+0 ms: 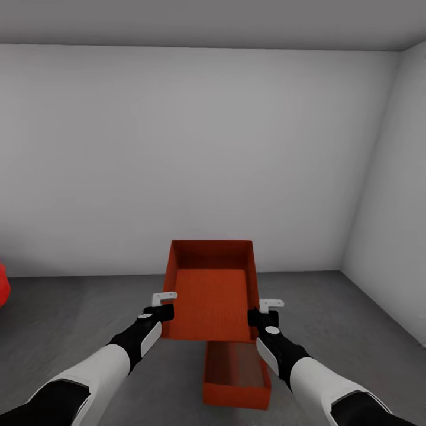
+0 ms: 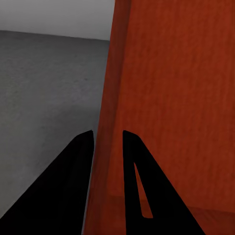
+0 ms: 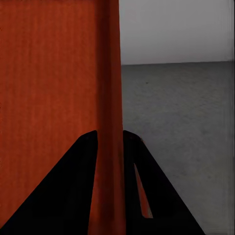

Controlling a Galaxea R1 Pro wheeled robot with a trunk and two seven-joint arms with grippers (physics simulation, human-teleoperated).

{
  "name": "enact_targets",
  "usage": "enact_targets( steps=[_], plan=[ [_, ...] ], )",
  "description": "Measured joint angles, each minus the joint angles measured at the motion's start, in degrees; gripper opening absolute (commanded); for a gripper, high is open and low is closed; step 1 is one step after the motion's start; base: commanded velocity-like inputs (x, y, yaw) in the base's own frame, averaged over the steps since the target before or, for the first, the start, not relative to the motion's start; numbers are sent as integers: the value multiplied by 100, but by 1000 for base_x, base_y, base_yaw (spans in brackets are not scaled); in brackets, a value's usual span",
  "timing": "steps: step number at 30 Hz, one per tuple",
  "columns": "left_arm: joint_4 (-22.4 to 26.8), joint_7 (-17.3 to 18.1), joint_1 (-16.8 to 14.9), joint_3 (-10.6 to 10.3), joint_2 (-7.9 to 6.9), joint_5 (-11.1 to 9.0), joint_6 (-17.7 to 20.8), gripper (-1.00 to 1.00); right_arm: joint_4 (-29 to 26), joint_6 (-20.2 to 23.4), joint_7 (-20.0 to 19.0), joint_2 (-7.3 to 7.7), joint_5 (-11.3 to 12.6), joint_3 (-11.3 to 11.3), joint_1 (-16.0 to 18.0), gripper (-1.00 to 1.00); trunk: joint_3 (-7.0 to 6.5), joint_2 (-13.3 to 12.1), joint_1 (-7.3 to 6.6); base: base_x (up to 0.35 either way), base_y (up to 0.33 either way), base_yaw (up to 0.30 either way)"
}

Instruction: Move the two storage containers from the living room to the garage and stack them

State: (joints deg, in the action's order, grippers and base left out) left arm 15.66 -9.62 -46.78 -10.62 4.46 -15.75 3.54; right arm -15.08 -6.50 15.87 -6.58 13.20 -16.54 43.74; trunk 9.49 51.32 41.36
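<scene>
In garage. Lower container [image 1: 235, 374] down on concrete floor [image 1: 71, 319]. Upper container [image 1: 210, 288] held in air above it, tilted: left tool [image 1: 163, 305] and right tool [image 1: 265, 310] each pinch a side wall. Left: lower, stack, release.

walls: plain white [image 1: 195, 154], corner at 2 o'clock | ceiling: flat grey [image 1: 207, 21] at 12 o'clock | floor: dark grey mottled concrete [image 1: 71, 319] | 9 o'clock: red rounded shape [image 1: 3, 287], cut off | light: even, soft
</scene>
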Motion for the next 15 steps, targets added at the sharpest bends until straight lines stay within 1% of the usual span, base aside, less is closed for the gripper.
enact_targets(
  steps=[9,10,11,12,15],
  plan=[
    [-1,66,0,-36,-57,-60,-2,-100,-36,3,144,-2,381,-415,0,-100,0,0,0,0,0,-282],
    [48,-92,0,44,70,-1,-1,-100,-117,145,-120,-12,-697,637,1,-100,0,0,0,0,0,-287],
    [144,-134,-1,-16,77,5,-4,-100,-116,31,-188,-4,-779,777,0,-100,1,0,0,0,0,-287],
    [222,-132,-1,-29,65,-4,-4,-100,-195,32,-173,-5,-778,775,-1,-100,1,0,0,0,0,-287],
    [223,-132,0,-30,64,-3,-4,-100,-199,33,-167,-5,-766,766,-2,-100,1,0,0,0,0,-287]
  ],
)
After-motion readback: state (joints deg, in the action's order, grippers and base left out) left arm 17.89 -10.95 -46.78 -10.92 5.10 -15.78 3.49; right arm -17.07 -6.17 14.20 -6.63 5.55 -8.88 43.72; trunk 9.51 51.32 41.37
